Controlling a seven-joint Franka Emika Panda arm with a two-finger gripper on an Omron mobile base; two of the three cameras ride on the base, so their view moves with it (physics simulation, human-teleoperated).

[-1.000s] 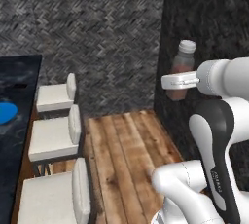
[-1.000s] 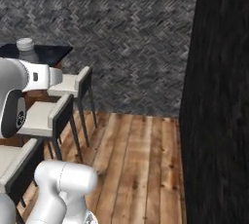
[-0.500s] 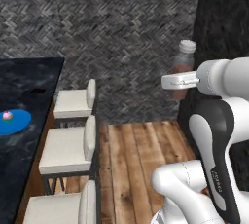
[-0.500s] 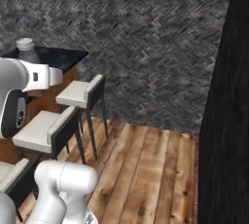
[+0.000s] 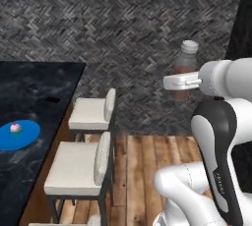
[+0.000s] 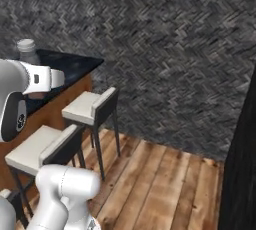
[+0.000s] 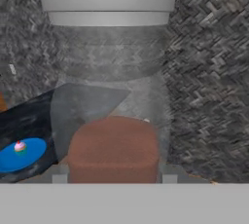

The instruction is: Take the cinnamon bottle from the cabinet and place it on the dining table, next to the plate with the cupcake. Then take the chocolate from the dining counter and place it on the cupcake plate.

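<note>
My gripper (image 5: 184, 81) is shut on the cinnamon bottle (image 5: 186, 68), a clear jar with a grey cap and brown powder, held upright in the air to the right of the dining counter (image 5: 34, 80). In the hand view the bottle (image 7: 114, 96) stands close up between the fingertips. A blue plate (image 5: 18, 134) with a pink-topped cupcake (image 5: 15, 127) lies on the dark counter top, far left of the bottle. A small dark bar (image 5: 51, 100), possibly the chocolate, lies behind it. From the right, the bottle's cap (image 6: 26, 46) rises above the hand (image 6: 42, 80). The plate (image 7: 22, 154) also appears low left in the hand view.
Two white stools (image 5: 93, 114) (image 5: 78, 163) stand along the counter's right side, between it and the arm. A grey herringbone wall (image 5: 128, 18) is behind. A black cabinet side (image 6: 242, 174) rises at the right. Wooden floor (image 6: 165, 184) is open between the stools and the cabinet.
The whole picture has shifted: the camera has swung, bringing the counter, plate and stools further into view. The bottle stays in the gripper, unchanged.
</note>
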